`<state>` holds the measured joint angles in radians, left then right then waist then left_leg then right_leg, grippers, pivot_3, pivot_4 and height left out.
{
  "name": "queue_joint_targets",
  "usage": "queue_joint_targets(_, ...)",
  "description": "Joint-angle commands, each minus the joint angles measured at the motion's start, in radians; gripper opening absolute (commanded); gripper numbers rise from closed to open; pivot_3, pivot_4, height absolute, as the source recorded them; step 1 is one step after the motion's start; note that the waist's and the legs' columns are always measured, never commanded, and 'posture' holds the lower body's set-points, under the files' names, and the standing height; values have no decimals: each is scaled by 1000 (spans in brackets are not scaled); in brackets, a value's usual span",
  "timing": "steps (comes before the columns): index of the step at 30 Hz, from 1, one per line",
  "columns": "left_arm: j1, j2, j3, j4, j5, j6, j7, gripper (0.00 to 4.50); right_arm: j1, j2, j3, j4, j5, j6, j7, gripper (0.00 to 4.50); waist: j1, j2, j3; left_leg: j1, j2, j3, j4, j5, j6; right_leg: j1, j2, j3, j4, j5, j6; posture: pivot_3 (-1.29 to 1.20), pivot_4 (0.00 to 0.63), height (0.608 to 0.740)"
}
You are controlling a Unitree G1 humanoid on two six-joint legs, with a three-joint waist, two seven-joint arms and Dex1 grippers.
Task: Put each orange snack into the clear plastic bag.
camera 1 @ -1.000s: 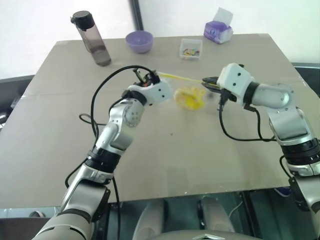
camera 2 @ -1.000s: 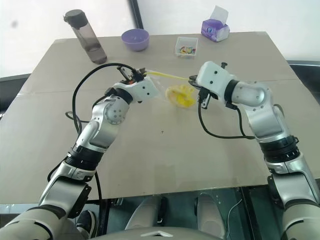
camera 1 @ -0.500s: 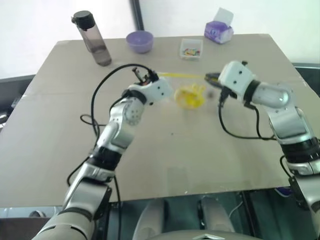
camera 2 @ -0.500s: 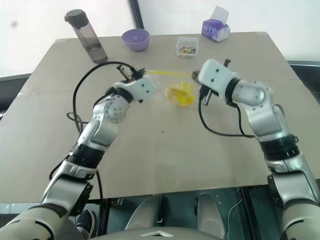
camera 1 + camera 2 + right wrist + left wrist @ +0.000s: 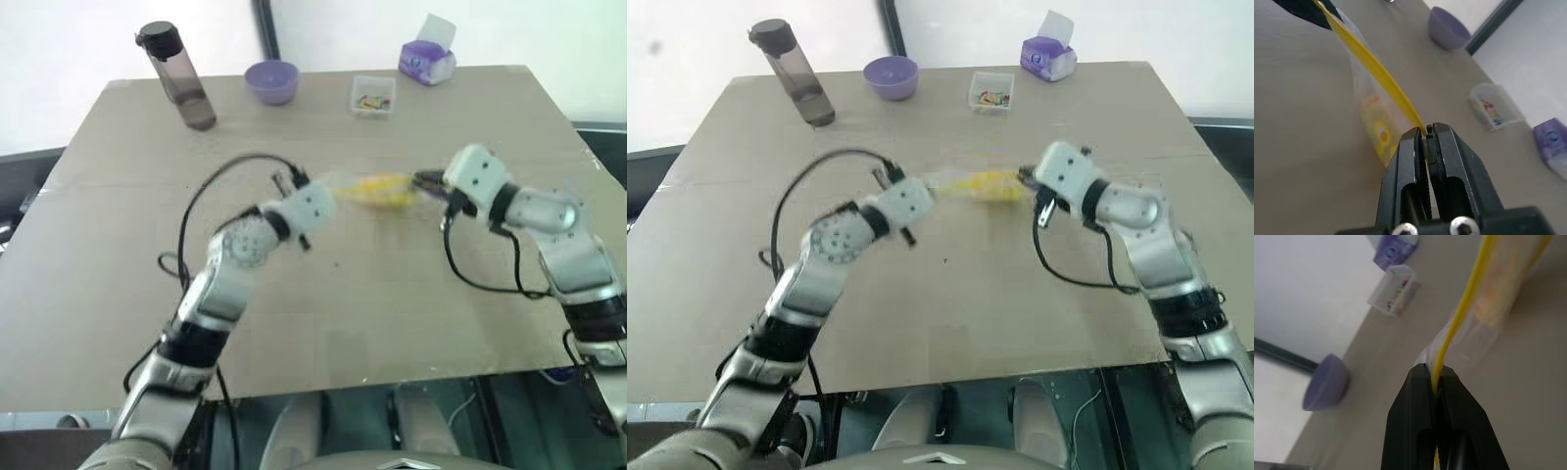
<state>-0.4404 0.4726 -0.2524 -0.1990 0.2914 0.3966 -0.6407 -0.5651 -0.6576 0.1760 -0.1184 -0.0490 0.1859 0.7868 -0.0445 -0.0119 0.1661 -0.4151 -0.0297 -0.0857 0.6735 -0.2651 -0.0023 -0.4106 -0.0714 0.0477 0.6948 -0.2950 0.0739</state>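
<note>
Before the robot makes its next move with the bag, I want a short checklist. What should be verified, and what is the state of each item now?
1. Left gripper shut on the yellow strip of the clear plastic bag: ok.
2. Right gripper shut on the other end of the strip: ok.
3. Orange snack inside the bag: ok, it shows through the plastic.
4. Bag mouth zipped closed: cannot tell, the strip is stretched straight between the grippers but its seal is not readable.
5. Bag resting on the table or hanging above it: cannot tell.
6. Other things far from the bag: ok, the bottle, purple bowl and small clear box stand at the far edge.
</note>
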Motion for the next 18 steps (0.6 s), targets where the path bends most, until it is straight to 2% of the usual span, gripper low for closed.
queue_joint_targets(1,105,-9,-19,-137,-55,137,-60,0,103,3,-6,-67,21,38,4,63,1,0,0,0,0,0,1,0,0,0,0,0,1,0,0,0,150,740)
queue_joint_targets(5,168,-39,-17,-176,-50,176,-8,0,217,-11,4,-57,17,28,20,63,9,1,0,2,0,-3,5,-2,4,4,1,-3,3,0,0,0,150,740)
queue_joint_targets(6,175,-40,-16,-175,-50,174,2,649,230,-13,-5,-58,27,32,25,727,9,1,0,3,0,-3,6,-3,4,5,1,-2,3,0,0,0,150,740)
queue_joint_targets(8,197,-61,11,-168,-86,78,36,1363,271,-27,-24,-76,59,38,49,1443,8,1,0,6,0,-2,7,-3,5,8,1,-2,3,0,1,0,150,740)
queue_joint_targets(10,230,-84,59,-191,-165,2,30,2223,324,-44,-46,-106,108,47,88,1471,10,1,0,13,0,-2,6,-3,5,17,1,-2,0,0,1,0,150,740)
queue_joint_targets(13,278,-99,142,-252,-294,14,-12,2223,388,-51,-133,-132,214,80,116,1471,13,1,0,15,4,-3,3,-3,5,19,1,-2,-1,0,0,0,150,740)
queue_joint_targets(18,379,-47,303,-342,-439,126,-38,2223,545,-51,-377,-178,525,142,222,1471,13,1,0,17,5,-1,3,-3,5,20,1,-1,-1,0,0,0,150,740)
